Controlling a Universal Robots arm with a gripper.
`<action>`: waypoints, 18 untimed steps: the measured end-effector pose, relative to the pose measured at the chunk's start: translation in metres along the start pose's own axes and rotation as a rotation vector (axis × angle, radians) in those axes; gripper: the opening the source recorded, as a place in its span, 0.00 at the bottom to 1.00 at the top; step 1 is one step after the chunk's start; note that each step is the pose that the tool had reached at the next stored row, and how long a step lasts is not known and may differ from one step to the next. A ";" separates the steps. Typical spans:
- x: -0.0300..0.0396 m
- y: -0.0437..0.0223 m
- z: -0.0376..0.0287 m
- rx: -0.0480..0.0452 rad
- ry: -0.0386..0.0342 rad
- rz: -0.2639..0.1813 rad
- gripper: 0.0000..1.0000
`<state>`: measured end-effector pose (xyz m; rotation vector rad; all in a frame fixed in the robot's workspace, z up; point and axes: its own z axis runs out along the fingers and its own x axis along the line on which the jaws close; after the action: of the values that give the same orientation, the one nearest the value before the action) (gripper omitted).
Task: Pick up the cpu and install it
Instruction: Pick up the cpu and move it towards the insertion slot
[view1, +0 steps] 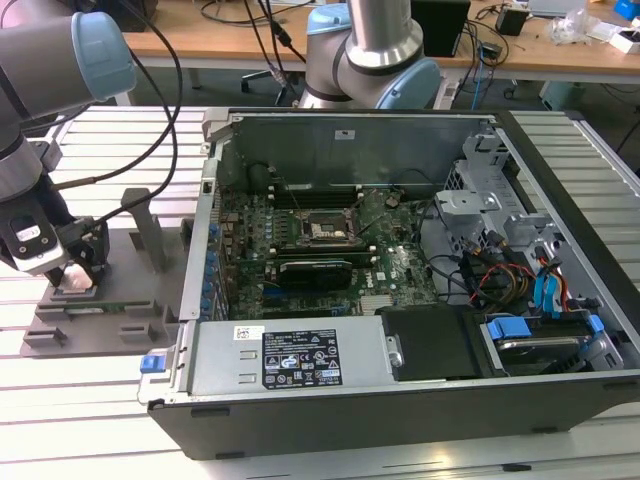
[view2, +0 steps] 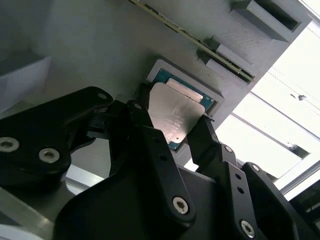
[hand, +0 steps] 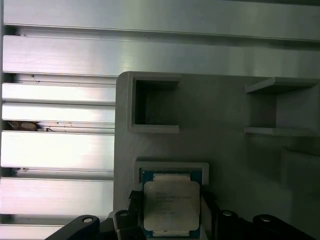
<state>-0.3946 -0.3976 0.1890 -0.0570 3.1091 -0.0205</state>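
1. Black against silver: grips the cpu (view2: 176, 111) by two opposite edges, the fingers (view2: 143, 122) of the gripper (view2: 175, 127) clenched on it in both wrist views.
2. Sits silvery top up, green rim showing, low in the square recess of a grey holder (hand: 225, 110).
3. Near that recess, a thin green-edged board (view2: 192, 42) on edge in a slot of the holder.
4. Under the holder, a slatted aluminium table (hand: 55, 150); all of this at the exterior view's left.
5. Farther toward the exterior view's right, an open computer case (view1: 400, 405), well apart from the cpu, with a dark socket (view1: 325, 232) and a long black card (view1: 315, 272) inside.
6. Beyond the case, another robot arm (view1: 375, 40) before a wooden desk (view1: 200, 45).
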 end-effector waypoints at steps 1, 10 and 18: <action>0.0000 0.0000 0.0000 0.0000 0.0000 0.000 0.55; -0.0001 -0.0001 -0.0049 0.0000 0.0000 0.000 0.55; -0.0004 -0.0002 -0.0144 0.0000 0.0000 0.000 0.55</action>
<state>-0.3946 -0.3975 0.2034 -0.0570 3.1091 -0.0206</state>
